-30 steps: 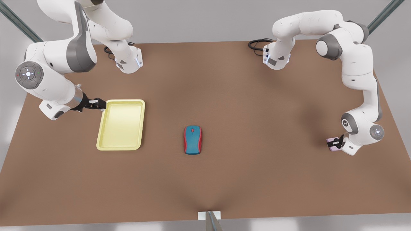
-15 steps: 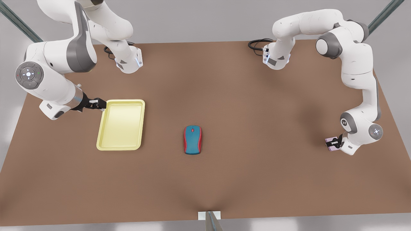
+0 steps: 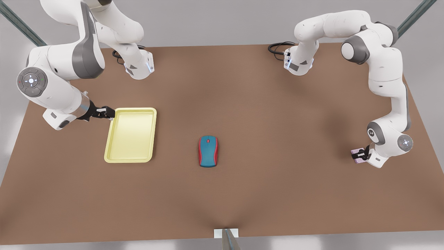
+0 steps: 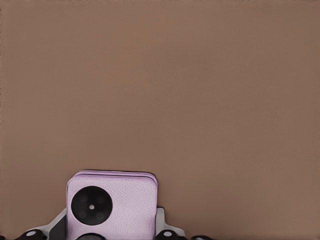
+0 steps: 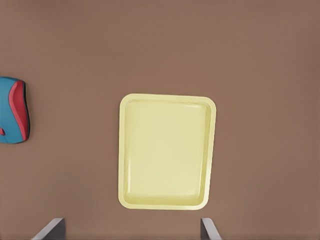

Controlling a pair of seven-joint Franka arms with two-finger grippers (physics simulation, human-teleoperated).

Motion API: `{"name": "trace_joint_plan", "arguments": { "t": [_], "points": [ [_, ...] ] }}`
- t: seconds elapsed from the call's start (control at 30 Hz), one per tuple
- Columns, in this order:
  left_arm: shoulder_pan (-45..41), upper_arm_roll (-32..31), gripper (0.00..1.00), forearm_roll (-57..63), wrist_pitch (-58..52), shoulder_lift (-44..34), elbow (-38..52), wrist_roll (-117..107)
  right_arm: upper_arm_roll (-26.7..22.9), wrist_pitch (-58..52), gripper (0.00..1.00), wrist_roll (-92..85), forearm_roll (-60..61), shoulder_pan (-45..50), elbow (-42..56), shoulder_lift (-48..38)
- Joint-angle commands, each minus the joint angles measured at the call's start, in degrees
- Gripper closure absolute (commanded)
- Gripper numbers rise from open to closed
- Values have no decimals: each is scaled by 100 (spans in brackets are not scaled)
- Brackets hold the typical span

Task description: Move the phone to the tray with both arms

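Note:
The phone (image 4: 112, 202), pale pink with a black round circle on its face, sits between the fingers of my left gripper (image 3: 360, 155), which is shut on it. In the front view the phone (image 3: 356, 152) is far out at the front view's right, low over the table. The tray (image 3: 130, 135), pale yellow and bare inside, lies at the front view's left. My right gripper (image 3: 105, 113) hovers by its far left corner, open and holding nothing. From that wrist the tray (image 5: 165, 150) shows whole, some way off.
A teal-and-red mouse (image 3: 208, 151) lies on the brown table (image 3: 277, 114) between tray and phone; the mouse (image 5: 12, 110) also shows in the right wrist view. Both arm bases and black cables (image 3: 277, 48) stand at the far edge.
The left gripper with the phone has shifted slightly towards the far side and the front view's left. The right arm has barely moved.

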Motion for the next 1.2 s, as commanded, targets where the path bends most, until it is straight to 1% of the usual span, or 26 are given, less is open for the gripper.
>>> {"name": "trace_joint_plan", "arguments": {
  "t": [0.0, 0.13, 0.2, 0.23, 0.3, 0.37, 0.4, 0.43, 0.53, 0.57, 0.6, 0.63, 0.67, 0.77, 0.87, 0.9, 1.07, 1.1, 1.17],
  "points": [
    [0, 0, 22, -36, -42, -24, -6, -50, 3, -1, 0, 0, 6, -7, -9, -8],
    [-36, -131, 22, -27, -94, -322, -287, -234, 3, 7, 0, 0, -3, 2, -26, 1],
    [-255, -272, 22, -27, -121, -770, -621, -542, 3, 7, 0, 0, 6, -7, -26, -8],
    [-659, -281, 22, -27, -156, -1060, -859, -1095, 3, 7, 0, 0, -3, 2, -26, -8],
    [-1361, -395, 22, -18, -481, -1342, -903, -2227, 3, 7, 0, 0, -3, 2, -26, -8],
    [-2205, -421, 22, -27, -551, -1421, -859, -3493, 3, -1, 0, 0, -3, 2, -26, -8],
    [-2294, -632, 22, -18, -621, -1421, -832, -3871, 3, -1, 0, 0, -3, 2, -26, -8],
    [-2408, -1010, 22, -18, -709, -1412, -710, -4417, 3, -1, 0, 0, 6, 2, -26, -8],
    [-3769, -1011, 22, 8, -1833, -1035, 590, -6332, 3, 16, 0, 0, -3, 2, -35, 1],
    [-4262, -1019, 22, -1, -2115, -876, 916, -7080, 3, 60, 0, 0, -3, 11, -27, 36],
    [-4693, -1019, 22, -44, -2318, -850, 1013, -7625, 3, 86, 0, 0, -3, 11, -26, 54],
    [-5036, -1019, 22, -62, -2335, -806, 1180, -8109, 3, 95, 0, 0, -3, 20, -26, 54],
    [-5352, -1019, 22, -53, -2590, -560, 1601, -8469, 3, 95, 0, 0, -3, 20, -26, 54],
    [-6117, -1037, 22, -88, -2590, -94, 2393, -9515, 3, 104, 0, 0, -3, 20, -26, 89],
    [-6469, -1037, 22, -607, -2467, 556, 3368, -9955, 3, 104, 0, 0, -3, 11, -149, 80],
    [-6504, -1037, 22, -642, -2450, 662, 3518, -9946, 3, 183, 0, 0, -3, 11, -281, 54],
    [-6891, -1037, 21, -985, -2239, 838, 3518, -9990, 3, 297, 0, 9, -3, 29, -422, 28],
    [-6891, -1028, 0, -985, -2168, 908, 3518, -9946, 3, 385, 0, 9, -3, 37, -518, 19],
    [-6891, -1037, 0, -985, -2098, 926, 3518, -9946, 3, 429, 0, 9, -3, 46, -545, 28]
  ]
}}
